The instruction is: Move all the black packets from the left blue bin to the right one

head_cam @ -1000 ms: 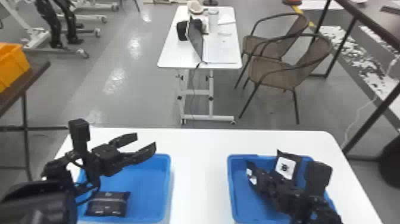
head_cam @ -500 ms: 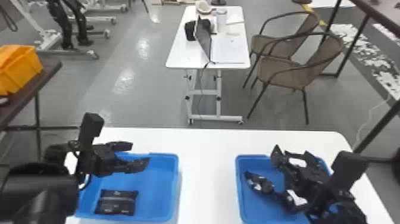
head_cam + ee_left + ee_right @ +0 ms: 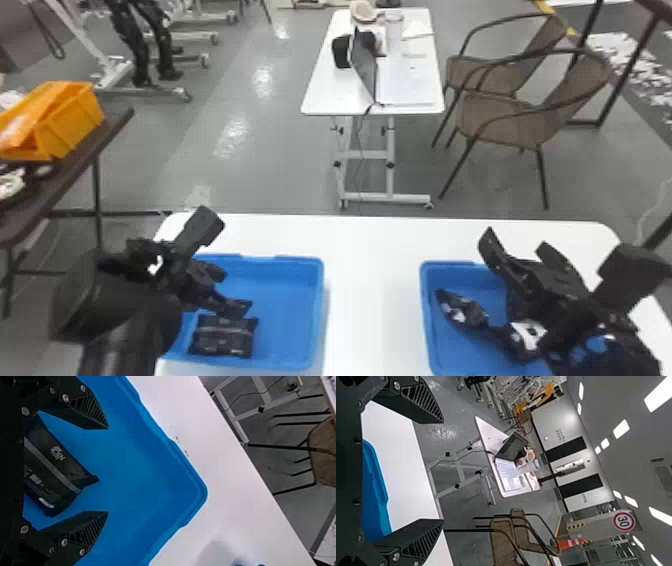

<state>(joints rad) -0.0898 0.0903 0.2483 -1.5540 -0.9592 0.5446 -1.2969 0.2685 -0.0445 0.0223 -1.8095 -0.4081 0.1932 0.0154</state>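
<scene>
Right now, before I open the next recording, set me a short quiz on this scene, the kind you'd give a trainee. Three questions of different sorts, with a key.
1. Multiple choice: How does the packet in the left bin lie relative to the left gripper?
A) Clamped in it
B) In the bin, not gripped
C) Hanging over the bin's rim
2. True or false: The right gripper is open.
3. Fill in the missing word: Another packet lies in the ____ bin.

Key: 1: B. 2: True. 3: right.
</scene>
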